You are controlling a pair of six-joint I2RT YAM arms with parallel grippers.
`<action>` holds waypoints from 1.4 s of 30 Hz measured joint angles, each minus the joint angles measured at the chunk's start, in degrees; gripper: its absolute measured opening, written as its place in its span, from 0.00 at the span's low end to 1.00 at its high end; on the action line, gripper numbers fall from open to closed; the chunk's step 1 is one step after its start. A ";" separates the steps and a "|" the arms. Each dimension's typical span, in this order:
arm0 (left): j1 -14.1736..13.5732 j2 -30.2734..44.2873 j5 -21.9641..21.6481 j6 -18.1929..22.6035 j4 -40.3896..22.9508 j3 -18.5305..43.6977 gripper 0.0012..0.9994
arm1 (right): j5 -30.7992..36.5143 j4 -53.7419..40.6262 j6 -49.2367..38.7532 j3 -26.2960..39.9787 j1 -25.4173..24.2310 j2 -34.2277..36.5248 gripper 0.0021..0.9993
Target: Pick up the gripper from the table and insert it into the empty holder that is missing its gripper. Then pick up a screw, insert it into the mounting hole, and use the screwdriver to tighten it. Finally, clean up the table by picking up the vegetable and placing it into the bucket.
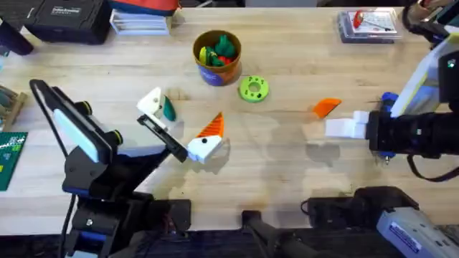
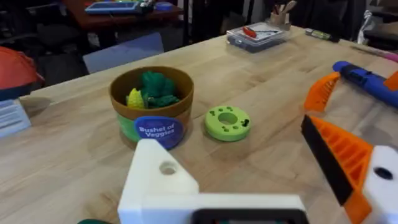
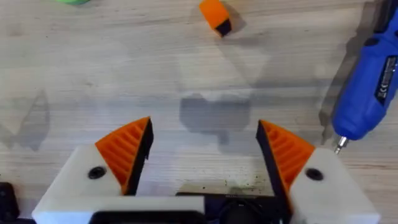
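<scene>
Robotics lab or workshop, pale wooden workbench (image 1: 287, 154), green circuit board (image 1: 10, 150) at its edge, black equipment case (image 1: 68, 18), clear parts box (image 1: 369, 24) at the back, more cluttered desks and gear behind in the left wrist view

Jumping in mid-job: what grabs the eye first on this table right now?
The orange-brown bucket stuffed with toy veggies stands at the table's far middle, with a lime-green disc just to its right. Nearer the arms, the left gripper hangs open over the table's middle beside the dark green vegetable. The blue screwdriver lies by the open right gripper.
</scene>
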 joint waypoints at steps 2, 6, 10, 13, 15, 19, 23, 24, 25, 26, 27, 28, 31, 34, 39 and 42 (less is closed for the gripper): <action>-2.22 0.00 0.33 0.00 0.00 0.00 0.99 | 0.00 -0.02 0.00 0.00 0.00 0.00 0.99; -3.24 0.01 0.53 0.00 0.00 0.00 0.99 | 0.00 -0.02 0.00 0.00 0.00 0.00 0.99; -3.26 0.01 0.54 0.00 0.01 0.00 0.99 | 0.01 -0.02 0.00 0.00 0.00 0.00 0.99; -3.26 0.00 0.54 0.00 0.01 0.00 0.99 | 0.00 -0.02 0.01 0.00 0.00 0.00 0.99; -3.26 0.00 0.55 0.00 0.02 0.00 0.99 | 0.00 -0.02 0.02 0.00 0.00 0.00 0.99; -3.26 0.02 0.53 0.00 0.00 0.00 0.99 | 0.00 -0.02 0.01 0.00 0.00 0.00 0.99; -3.26 0.01 0.54 0.00 0.02 0.00 0.99 | 0.02 -0.02 0.02 0.00 0.00 0.00 0.99; -3.26 0.00 0.52 0.02 0.04 0.00 0.99 | 0.00 -0.02 0.00 0.00 0.00 0.00 0.99; -3.26 0.02 0.45 0.04 0.07 0.00 0.99 | 0.00 -0.02 0.02 0.00 0.00 0.00 0.99; -3.26 0.01 0.23 0.07 0.06 0.00 0.99 | 0.01 -0.02 0.00 0.00 0.00 0.00 0.99; -3.26 0.02 0.02 0.09 0.04 0.00 0.99 | 0.00 -0.02 0.00 0.00 0.00 0.00 0.99; -3.26 0.01 -0.05 0.07 0.06 0.00 0.99 | 0.00 -0.02 0.02 0.00 0.00 0.00 0.99; -3.26 0.00 0.05 -0.35 0.04 0.00 0.99 | 0.00 -0.02 0.02 0.00 0.00 0.00 0.99; -3.26 0.02 1.09 -2.29 0.04 0.00 0.99 | 0.00 -0.02 0.02 0.00 0.00 0.00 0.99; -3.26 0.00 5.95 -6.09 0.01 0.00 0.99 | 0.00 -0.02 0.00 0.00 0.00 0.00 0.99; -3.26 0.02 9.25 -7.37 -0.12 0.00 0.99 | 0.00 -0.02 0.00 0.00 0.00 0.00 0.99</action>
